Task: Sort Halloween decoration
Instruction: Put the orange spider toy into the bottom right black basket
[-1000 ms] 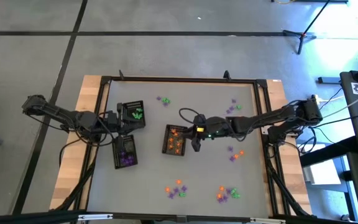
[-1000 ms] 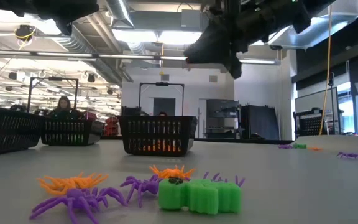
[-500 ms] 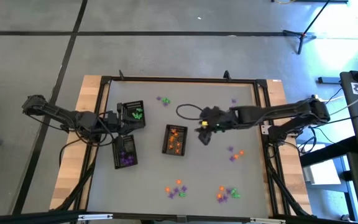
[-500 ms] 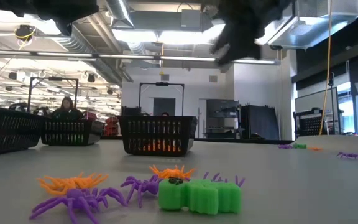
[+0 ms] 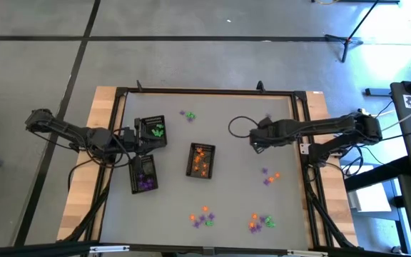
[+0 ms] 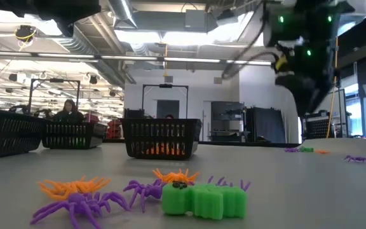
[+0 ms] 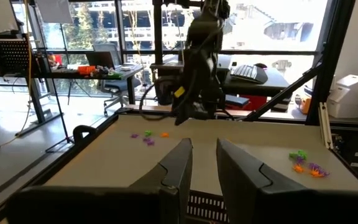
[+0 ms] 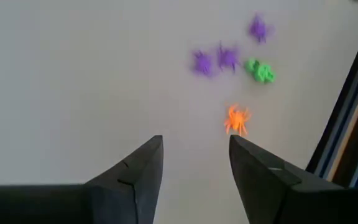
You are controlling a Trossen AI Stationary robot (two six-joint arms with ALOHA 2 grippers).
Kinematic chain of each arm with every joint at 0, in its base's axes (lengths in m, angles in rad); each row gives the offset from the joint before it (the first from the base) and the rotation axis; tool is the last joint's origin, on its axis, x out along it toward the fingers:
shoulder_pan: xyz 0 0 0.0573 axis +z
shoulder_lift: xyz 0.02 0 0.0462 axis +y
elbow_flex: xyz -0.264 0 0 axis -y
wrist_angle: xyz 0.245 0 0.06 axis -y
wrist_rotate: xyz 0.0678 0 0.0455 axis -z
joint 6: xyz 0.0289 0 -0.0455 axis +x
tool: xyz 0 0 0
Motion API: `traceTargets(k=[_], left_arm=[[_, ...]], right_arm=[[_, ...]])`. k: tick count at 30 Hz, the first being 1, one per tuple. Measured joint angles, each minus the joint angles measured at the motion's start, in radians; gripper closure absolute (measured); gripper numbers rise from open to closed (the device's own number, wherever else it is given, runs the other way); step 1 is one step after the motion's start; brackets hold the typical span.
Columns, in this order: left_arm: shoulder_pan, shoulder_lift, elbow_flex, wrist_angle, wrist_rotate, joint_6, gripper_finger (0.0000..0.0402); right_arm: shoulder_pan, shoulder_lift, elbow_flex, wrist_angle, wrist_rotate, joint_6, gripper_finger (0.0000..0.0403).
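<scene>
Right end effector [image 5: 254, 137]: above the table [image 5: 241, 185], right of the middle tray [image 5: 200, 160]; fingers [image 8: 135, 171] apart, empty.
Left end effector [image 5: 143, 140]: between the two left trays; fingers [image 7: 178, 163] slightly apart, nothing visibly between them.
Halloween decoration [image 5: 262, 222]: scattered in clusters along the table's near edge, right side and far side; some in the trays.
Orange spider [image 8: 236, 119]: ahead of the right fingers.
</scene>
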Motion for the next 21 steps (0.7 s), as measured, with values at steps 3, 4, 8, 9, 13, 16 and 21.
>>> traceTargets(k=[3, 4, 8, 9, 13, 16, 21], left_arm=[[0.000, 0.000, 0.000, 0.000, 0.000, 0.000, 0.0334], [0.000, 0.000, 0.000, 0.000, 0.000, 0.000, 0.0334], [0.000, 0.000, 0.000, 0.000, -0.001, 0.001, 0.0334], [0.000, 0.000, 0.000, 0.000, -0.001, 0.000, 0.0334], [0.000, 0.000, 0.000, 0.000, -0.002, 0.001, 0.0334], [0.000, 0.000, 0.000, 0.001, -0.002, 0.001, 0.0334], [0.000, 0.000, 0.000, 0.002, -0.002, 0.001, 0.0334]], right_arm=[[-0.062, -0.014, -0.071, 0.038, -0.028, -0.014, 0.0221], [-0.082, -0.024, -0.095, 0.062, -0.045, -0.020, 0.0221], [-0.155, -0.065, -0.184, 0.154, -0.102, -0.043, 0.0221], [-0.171, -0.073, -0.202, 0.173, -0.108, -0.044, 0.0221], [-0.240, -0.081, -0.262, 0.251, -0.109, -0.043, 0.0221], [-0.285, -0.073, -0.300, 0.308, -0.116, -0.043, 0.0221], [-0.355, -0.075, -0.362, 0.394, -0.133, -0.046, 0.0221]])
